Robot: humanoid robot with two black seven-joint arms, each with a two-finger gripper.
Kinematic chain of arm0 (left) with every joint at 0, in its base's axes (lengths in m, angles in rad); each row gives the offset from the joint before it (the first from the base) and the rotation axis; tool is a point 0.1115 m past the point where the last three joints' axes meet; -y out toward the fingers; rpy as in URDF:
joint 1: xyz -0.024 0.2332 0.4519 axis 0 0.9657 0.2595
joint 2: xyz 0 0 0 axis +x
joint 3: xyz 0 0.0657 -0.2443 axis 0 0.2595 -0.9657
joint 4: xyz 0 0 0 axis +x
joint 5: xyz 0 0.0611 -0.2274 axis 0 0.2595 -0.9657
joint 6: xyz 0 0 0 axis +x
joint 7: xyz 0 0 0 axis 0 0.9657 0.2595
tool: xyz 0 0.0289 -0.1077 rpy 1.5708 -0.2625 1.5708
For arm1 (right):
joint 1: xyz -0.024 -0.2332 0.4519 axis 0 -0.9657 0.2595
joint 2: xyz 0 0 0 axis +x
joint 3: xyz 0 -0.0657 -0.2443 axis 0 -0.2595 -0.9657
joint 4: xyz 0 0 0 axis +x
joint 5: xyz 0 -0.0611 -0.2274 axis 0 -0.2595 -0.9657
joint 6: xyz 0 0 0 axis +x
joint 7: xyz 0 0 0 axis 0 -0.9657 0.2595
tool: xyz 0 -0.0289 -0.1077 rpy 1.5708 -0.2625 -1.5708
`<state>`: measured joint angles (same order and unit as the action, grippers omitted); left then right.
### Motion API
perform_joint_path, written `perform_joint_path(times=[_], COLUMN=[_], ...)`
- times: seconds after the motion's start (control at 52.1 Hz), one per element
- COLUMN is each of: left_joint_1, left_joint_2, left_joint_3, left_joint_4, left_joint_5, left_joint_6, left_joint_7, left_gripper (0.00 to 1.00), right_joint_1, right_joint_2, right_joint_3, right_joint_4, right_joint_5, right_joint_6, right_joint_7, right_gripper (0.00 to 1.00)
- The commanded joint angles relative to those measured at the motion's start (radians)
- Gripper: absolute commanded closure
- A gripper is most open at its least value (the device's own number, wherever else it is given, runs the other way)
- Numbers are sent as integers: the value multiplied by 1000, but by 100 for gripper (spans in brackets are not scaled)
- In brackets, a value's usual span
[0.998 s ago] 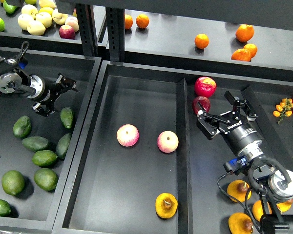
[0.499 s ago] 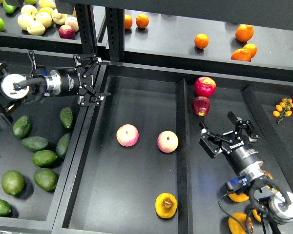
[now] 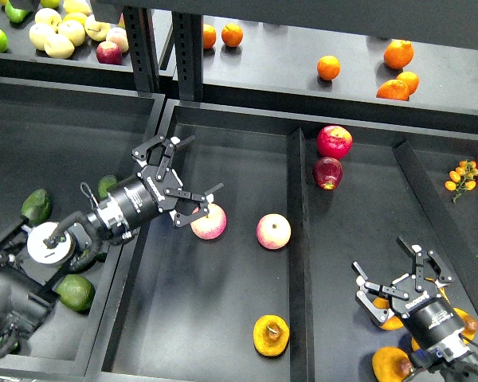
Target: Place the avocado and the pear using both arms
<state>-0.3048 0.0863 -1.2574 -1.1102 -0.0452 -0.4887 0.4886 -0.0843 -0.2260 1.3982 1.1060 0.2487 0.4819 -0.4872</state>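
Observation:
A dark green avocado (image 3: 105,185) lies in the left bin, mostly hidden behind my left arm. My left gripper (image 3: 205,165) is open and empty. It reaches over the bin wall into the middle tray (image 3: 223,135), just up-left of a pink-yellow apple (image 3: 209,223). One orange-yellow pear (image 3: 271,334) lies at the front of the middle tray. More pears (image 3: 392,366) lie in the right bin. My right gripper (image 3: 404,274) is open and empty, just above a partly hidden pear (image 3: 385,313).
A second pink-yellow apple (image 3: 273,231) lies mid-tray. Two red apples (image 3: 334,142) lie at the back of the right bin. Rounder avocados (image 3: 37,205) lie in the left bin. Oranges (image 3: 329,67) and pale yellow fruits (image 3: 60,32) are on the back shelf. A divider wall (image 3: 296,239) separates the bins.
My left gripper swung from the left bin's back over the wall, up and right into the middle tray. My right gripper drew back toward the front right, over the pears. Both stayed open.

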Motion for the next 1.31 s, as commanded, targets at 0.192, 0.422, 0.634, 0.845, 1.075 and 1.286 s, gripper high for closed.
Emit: perform_joint_path(times=[0.192, 0.422, 0.634, 0.845, 1.075, 1.286], left_joint_1=[216, 269, 308, 349, 362, 371], left_joint_2=[-86, -86, -86, -86, -86, -86], left_joint_3=[-93, -94, -93, -91, -100, -103], left_joint_4=[-75, -86, -88, -88, -111, -138], left_joint_5=[1, 1, 1, -5, -77, -78], left_joint_6=[0, 0, 0, 0, 0, 0], left_joint_7=[0, 0, 0, 0, 0, 0], left_gripper=[1, 1, 1, 1, 1, 1], right_joint_1=[90, 188, 282, 374, 396, 454], right_joint_2=[-245, -332, -346, -306, -254, -199], right_joint_3=[-200, -301, -412, -551, -630, -726], right_joint_4=[-23, -23, -32, -97, -117, -192], right_joint_5=[-22, -141, -222, -279, -284, -282], right_joint_6=[7, 7, 7, 7, 7, 7], right_joint_7=[-1, -1, -1, -1, -1, -1], right_gripper=[0, 0, 0, 0, 0, 0])
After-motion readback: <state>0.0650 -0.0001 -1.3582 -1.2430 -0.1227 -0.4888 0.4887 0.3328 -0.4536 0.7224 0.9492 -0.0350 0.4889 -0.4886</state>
